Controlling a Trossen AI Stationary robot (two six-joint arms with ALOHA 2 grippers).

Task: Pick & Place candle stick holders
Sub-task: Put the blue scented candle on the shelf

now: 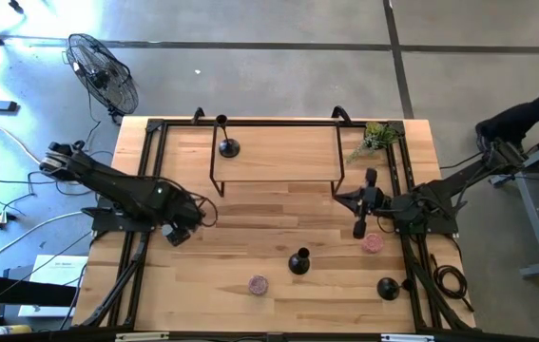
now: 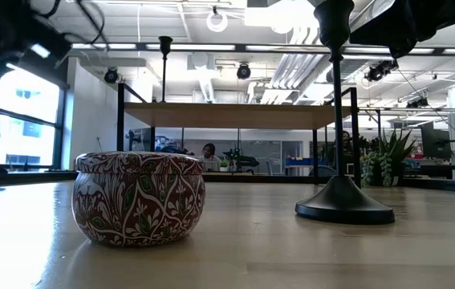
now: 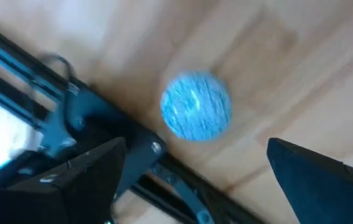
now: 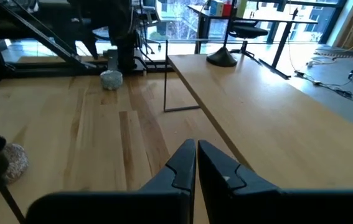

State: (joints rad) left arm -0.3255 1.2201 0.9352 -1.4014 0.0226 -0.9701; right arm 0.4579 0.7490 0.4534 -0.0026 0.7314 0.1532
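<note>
One black candle stick holder stands on the raised wooden shelf at the back. Two more stand on their round bases on the table near the front right; the low view shows one close up. My left gripper points straight down at the table's left side, open, its fingers either side of and above a round blue tin. My right gripper is shut and holds nothing, hovering roughly level at the table's right side.
A patterned tin sits near the front middle, and a pinkish one at the right. A potted plant stands at the back right. The shelf's black frame and the arms' rails flank the open wood.
</note>
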